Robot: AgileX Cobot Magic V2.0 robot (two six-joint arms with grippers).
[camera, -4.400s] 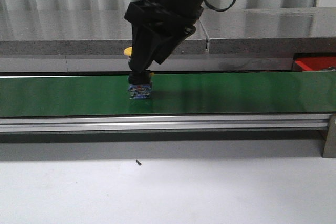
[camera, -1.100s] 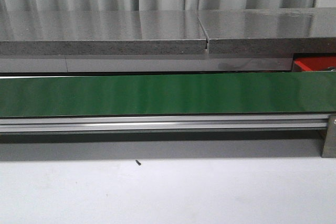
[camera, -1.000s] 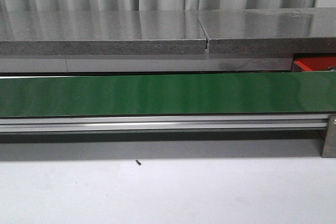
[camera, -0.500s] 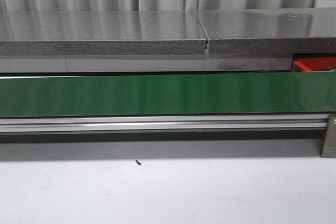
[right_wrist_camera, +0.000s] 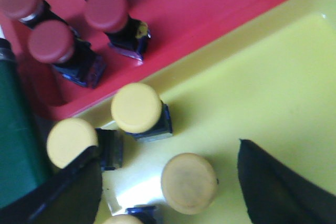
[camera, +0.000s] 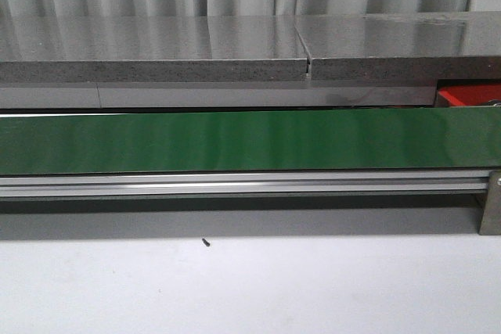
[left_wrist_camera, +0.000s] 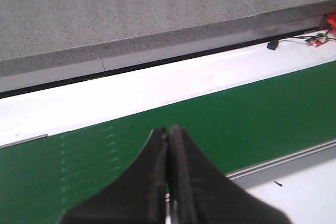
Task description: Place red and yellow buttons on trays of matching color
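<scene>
Over the yellow tray [right_wrist_camera: 273,77], the right tool [right_wrist_camera: 168,182] hangs with its jaws spread wide and nothing between them. A yellow button [right_wrist_camera: 188,182] lies in the gap on the tray floor, with two more yellow buttons [right_wrist_camera: 136,107] just beside it, so the button lifted off the belt 4.1 s ago seems to have been set down where it belongs. Beside that tray, touching it, sits the red tray [right_wrist_camera: 210,3], holding several red buttons [right_wrist_camera: 106,9]. Above the green belt [left_wrist_camera: 252,114], the left tool [left_wrist_camera: 168,171] has its fingers pressed together on nothing. Farther out in the front view, the arm that stood on the belt is gone and the belt is bare, with only a corner of the red tray showing at the right end. My guess: the arms now wait for the next button.
</scene>
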